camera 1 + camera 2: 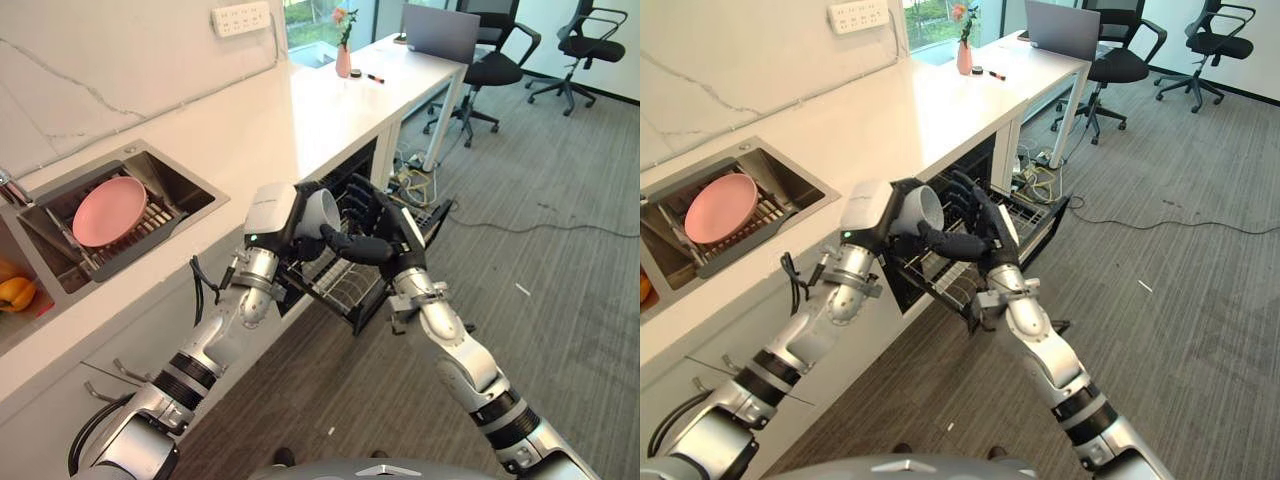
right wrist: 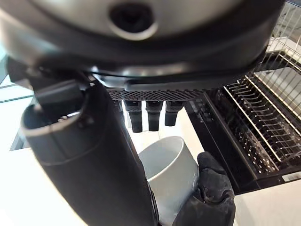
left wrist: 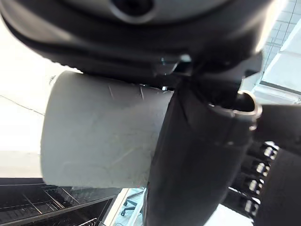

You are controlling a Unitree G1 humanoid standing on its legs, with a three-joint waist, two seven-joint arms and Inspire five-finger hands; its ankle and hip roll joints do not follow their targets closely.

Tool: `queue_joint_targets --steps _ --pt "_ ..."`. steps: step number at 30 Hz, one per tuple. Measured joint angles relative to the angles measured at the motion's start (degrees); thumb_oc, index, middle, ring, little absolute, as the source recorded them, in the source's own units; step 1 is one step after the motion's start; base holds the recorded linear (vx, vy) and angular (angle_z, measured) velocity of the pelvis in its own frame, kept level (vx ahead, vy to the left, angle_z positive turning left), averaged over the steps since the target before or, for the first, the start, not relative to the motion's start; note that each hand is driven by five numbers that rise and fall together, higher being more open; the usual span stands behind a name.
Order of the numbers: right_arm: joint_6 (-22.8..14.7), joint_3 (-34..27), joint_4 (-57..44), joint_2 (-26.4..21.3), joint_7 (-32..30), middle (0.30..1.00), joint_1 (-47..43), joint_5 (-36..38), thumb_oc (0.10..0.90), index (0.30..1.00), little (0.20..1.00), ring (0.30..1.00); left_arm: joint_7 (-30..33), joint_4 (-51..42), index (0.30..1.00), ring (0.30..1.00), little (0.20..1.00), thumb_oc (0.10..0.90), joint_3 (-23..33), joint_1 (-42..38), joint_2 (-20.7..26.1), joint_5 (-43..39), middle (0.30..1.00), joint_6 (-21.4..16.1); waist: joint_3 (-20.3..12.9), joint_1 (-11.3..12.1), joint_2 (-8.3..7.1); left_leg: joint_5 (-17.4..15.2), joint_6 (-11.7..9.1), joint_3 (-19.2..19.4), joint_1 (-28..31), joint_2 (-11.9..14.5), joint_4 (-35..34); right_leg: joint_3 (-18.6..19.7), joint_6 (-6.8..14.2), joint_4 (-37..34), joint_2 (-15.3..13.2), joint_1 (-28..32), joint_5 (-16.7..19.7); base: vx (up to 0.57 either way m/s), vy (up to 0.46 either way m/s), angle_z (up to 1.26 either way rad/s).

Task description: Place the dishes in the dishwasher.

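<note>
A white cup (image 1: 323, 211) hangs in the air in front of the counter edge, above the pulled-out dishwasher rack (image 1: 345, 290). My left hand (image 1: 298, 218) is shut on it; in the left wrist view its thumb (image 3: 193, 155) lies across the cup's side (image 3: 99, 132). My right hand (image 1: 378, 232) is close on the cup's other side, open, fingers (image 2: 148, 115) straight and the thumb (image 2: 94, 165) reaching under the cup's rim (image 2: 167, 162). A pink plate (image 1: 108, 210) leans on the rack in the sink (image 1: 190, 180).
The open dishwasher (image 1: 360, 185) sits under the white counter (image 1: 300, 110). Orange fruit (image 1: 15, 292) lies at the far left. A pink vase (image 1: 343, 60) and a laptop (image 1: 440, 30) stand on the far desk, office chairs (image 1: 500, 60) beyond, cables (image 1: 410, 185) on the floor.
</note>
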Motion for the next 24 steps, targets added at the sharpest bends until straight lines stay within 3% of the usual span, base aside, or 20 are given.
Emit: queue_joint_targets --steps 7,17,22,24 --pt "0.47 1.72 3.64 -0.36 -1.03 0.900 -5.08 5.97 0.800 0.900 0.900 0.900 -1.61 0.01 0.300 0.300 0.300 0.400 -0.32 -0.76 0.30 2.13 0.300 0.96 -0.05 0.30 0.08 0.03 0.03 -0.65 -0.11 -0.02 0.01 -0.59 -0.01 0.00 0.02 0.14 -0.01 -0.01 -0.001 0.03" --pt "1.14 2.29 6.25 0.24 -1.35 0.900 -6.00 8.06 0.800 0.900 0.900 0.900 -3.53 0.01 0.300 0.300 0.300 0.400 -0.97 -0.79 1.98 4.35 0.300 1.04 -0.07 0.46 0.11 0.06 0.07 -0.83 -0.21 -0.02 0.01 -0.78 -0.02 0.00 0.04 0.14 -0.02 0.00 0.001 0.00" --pt "1.73 1.66 4.61 -2.29 -0.17 0.900 -6.05 3.94 0.800 0.900 0.900 0.900 -3.52 0.01 0.300 0.300 0.300 0.400 -0.78 -0.66 2.44 4.31 0.300 -0.28 -0.07 0.44 0.11 0.06 0.07 -0.85 -0.31 -0.01 -0.07 -0.80 -0.02 -0.01 0.06 0.06 -0.02 0.00 0.000 0.00" --pt "2.20 -0.10 0.67 -7.34 2.76 0.900 -5.91 1.27 0.800 0.900 0.900 0.900 -3.58 -1.22 0.300 0.300 0.300 0.400 1.31 -0.50 4.12 3.56 0.300 -2.76 -0.04 0.42 0.13 0.10 0.11 -0.92 -0.82 0.03 -0.16 -0.97 -0.02 -0.01 0.05 -0.34 -0.02 0.00 -0.002 0.02"
